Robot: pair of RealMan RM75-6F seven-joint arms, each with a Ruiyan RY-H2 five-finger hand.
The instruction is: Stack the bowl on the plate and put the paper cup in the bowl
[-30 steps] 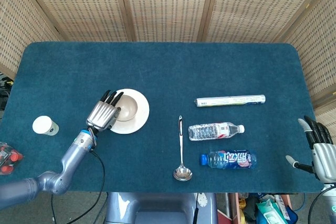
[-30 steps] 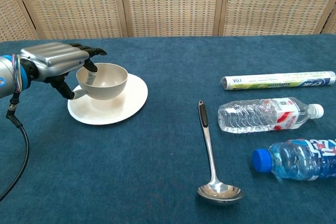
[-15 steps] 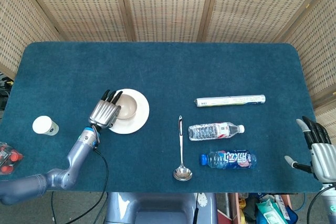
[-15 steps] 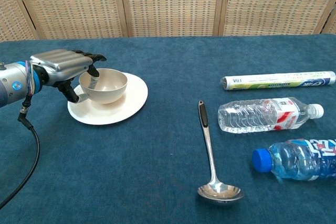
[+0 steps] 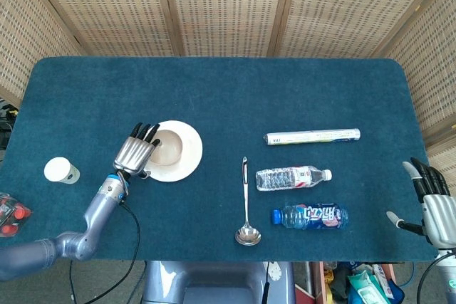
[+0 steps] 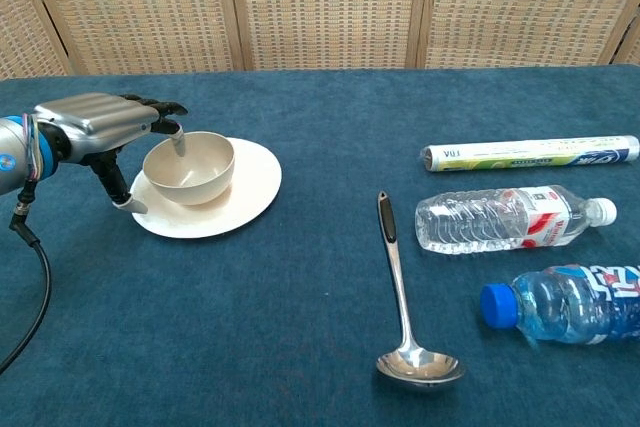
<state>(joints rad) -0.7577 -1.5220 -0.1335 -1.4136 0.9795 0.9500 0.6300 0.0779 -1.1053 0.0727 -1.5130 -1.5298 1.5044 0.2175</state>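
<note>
Two bottles lie on the blue table near a ladle and a foil roll. On the white plate sits the bowl, its left rim being let go by the left hand, fingertips inside, thumb outside. Well to the left stands the paper cup. At the table's right edge, the right hand holds nothing, fingers spread

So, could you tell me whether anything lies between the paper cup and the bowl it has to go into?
Only the left hand, whose fingers reach over the bowl's near rim. Otherwise bare cloth separates the paper cup from the bowl on the plate.
</note>
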